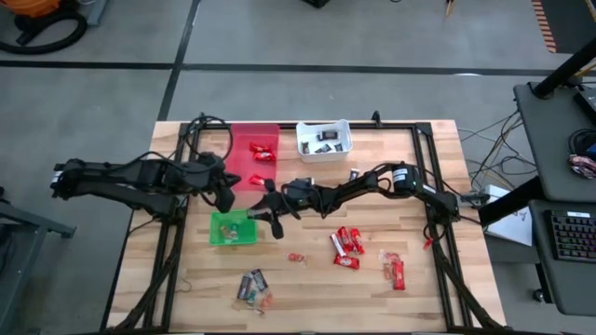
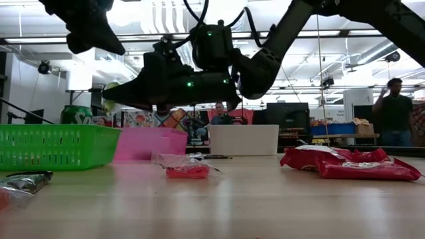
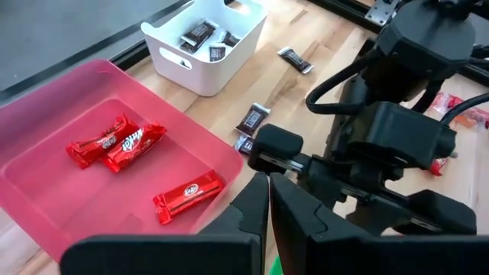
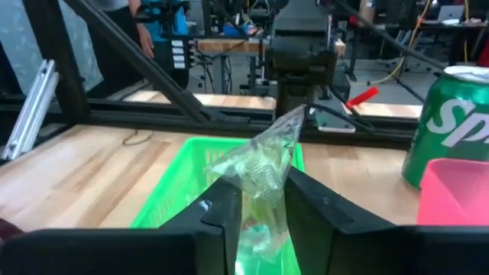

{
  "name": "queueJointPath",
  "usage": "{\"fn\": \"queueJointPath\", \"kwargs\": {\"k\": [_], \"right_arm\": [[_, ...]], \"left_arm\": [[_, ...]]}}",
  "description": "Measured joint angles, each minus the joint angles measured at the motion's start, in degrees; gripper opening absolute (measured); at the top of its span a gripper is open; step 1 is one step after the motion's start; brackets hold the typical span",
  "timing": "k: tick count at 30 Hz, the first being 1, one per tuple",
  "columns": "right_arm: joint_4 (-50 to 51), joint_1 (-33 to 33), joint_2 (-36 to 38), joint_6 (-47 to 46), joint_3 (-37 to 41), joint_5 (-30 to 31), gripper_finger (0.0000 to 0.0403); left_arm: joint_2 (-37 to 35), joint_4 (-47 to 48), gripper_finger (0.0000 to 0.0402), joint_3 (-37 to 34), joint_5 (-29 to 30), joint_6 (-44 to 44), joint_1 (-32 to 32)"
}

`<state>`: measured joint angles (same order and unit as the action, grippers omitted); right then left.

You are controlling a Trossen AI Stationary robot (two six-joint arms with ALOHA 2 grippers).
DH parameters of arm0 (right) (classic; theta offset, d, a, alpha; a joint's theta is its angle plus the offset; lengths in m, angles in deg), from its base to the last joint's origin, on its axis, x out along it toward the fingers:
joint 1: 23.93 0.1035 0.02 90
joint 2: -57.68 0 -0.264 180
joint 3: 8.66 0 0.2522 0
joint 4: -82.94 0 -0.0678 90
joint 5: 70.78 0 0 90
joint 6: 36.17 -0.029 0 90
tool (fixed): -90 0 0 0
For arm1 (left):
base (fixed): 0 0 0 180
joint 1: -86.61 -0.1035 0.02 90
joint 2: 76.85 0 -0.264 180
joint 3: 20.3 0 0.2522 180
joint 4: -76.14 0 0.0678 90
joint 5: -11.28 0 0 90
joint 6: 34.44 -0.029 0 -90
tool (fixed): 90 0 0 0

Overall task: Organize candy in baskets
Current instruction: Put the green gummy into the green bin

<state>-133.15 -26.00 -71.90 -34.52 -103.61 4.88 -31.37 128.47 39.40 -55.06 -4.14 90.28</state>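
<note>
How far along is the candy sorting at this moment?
Partly done: red bars lie in the red basket and dark minis in the white basket. In hand: the right gripper holds a clear-wrapped candy over the green basket. Left: loose candy on the table.

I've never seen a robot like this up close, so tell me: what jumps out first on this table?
The two dark arms meet mid-table: the right gripper hovers over the bright green basket with a clear-wrapped sweet between its jaws. Behind it sits a red basket with red-wrapped bars, next to a white basket of dark mini bars. More red candy lies loose on the wood on the right arm's side.
</note>
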Motion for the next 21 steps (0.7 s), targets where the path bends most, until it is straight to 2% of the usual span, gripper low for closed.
{"fn": "queueJointPath", "kwargs": {"k": [7, 21], "right_arm": [[4.73, 0.09, 0.00, 1.45, -1.53, 0.88, 0.0118], [7.62, -0.24, 0.02, -0.11, -2.04, 1.11, 0.0180]], "left_arm": [[0.95, -0.05, 0.0000, 0.00, 0.00, 0.00, 0.00], [1.00, -0.55, 0.0000, 0.00, 0.00, 0.25, 0.00]]}}
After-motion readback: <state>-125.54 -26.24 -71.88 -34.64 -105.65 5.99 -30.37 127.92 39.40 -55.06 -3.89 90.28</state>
